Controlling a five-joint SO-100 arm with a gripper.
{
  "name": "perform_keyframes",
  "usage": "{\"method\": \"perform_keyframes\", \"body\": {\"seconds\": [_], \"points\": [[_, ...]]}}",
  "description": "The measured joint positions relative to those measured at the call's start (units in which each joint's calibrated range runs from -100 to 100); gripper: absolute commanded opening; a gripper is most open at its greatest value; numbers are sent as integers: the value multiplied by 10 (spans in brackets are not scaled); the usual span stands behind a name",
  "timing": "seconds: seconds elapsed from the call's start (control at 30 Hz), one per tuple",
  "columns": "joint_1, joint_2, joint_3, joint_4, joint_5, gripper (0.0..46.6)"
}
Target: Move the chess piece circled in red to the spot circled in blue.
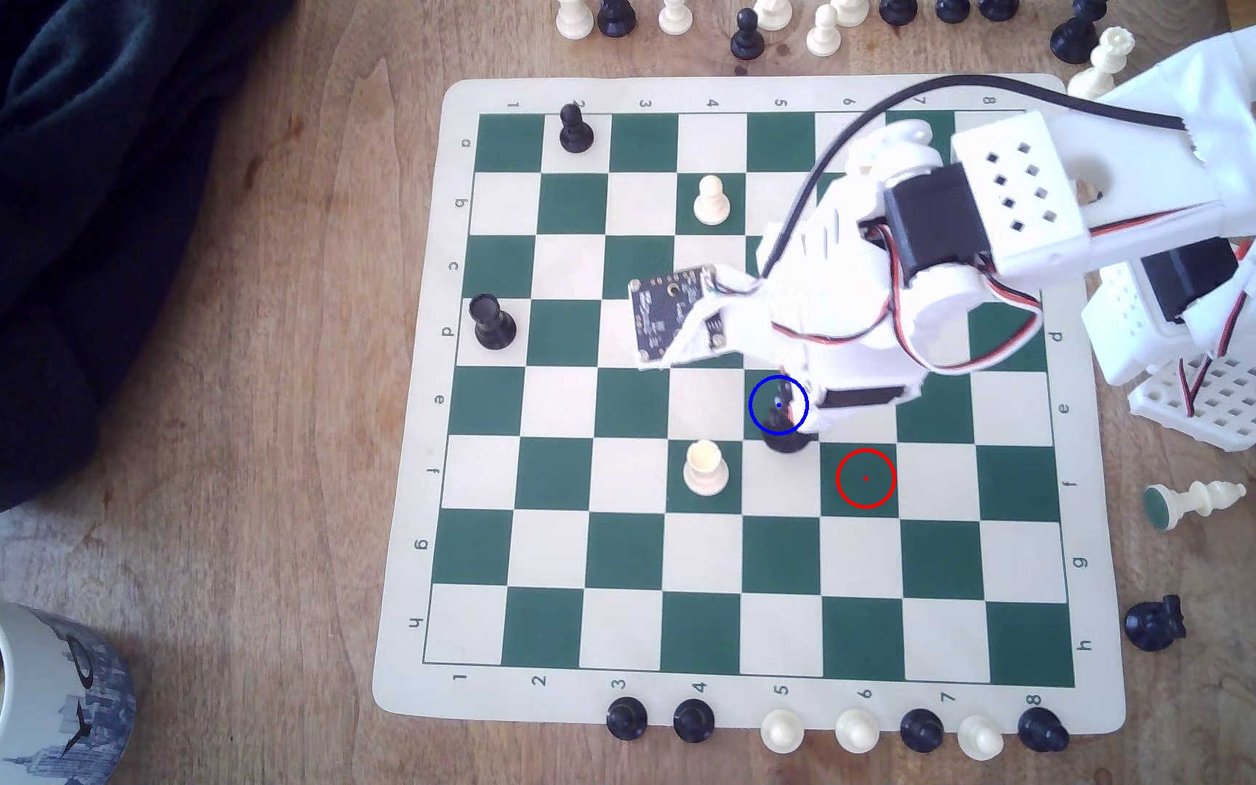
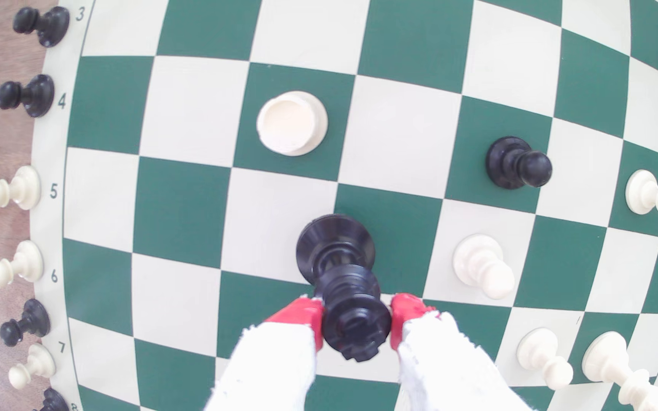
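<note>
Red-padded fingers (image 2: pixel 303 316) of the gripper (image 2: pixel 357 322) press against both sides of the chess piece (image 2: pixel 353 312), the jaws closed narrow around its upper body. In the wrist view its round base sits mostly on a green square, overlapping the edge toward the cream square beside it; whether the base touches the board, I cannot tell. In the exterior view the chess piece (image 1: pixel 787 441) shows as a dark base just below the blue ring marking the spot (image 1: pixel 765 392), with the arm covering the rest. The red-ringed square (image 1: pixel 865 478) lies one square diagonally toward the exterior view's lower right and is bare.

Counted on the chess board (image 1: pixel 413 604) in the exterior view, apart from the held one: two black pieces, a black pawn (image 1: pixel 574 130) and a black rook (image 1: pixel 491 322), and two white, a white pawn (image 1: pixel 711 200) and a white rook (image 1: pixel 705 468). Seven pieces line the board's lower border, four black and three white. One mug (image 1: pixel 21 679) stands at the lower left corner
</note>
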Motion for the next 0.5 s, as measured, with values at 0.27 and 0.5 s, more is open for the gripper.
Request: {"method": "perform_keyframes", "body": {"seconds": [0.27,0.5], "points": [[22,31,0,-18,5,31],[32,32,0,-18,13,32]]}}
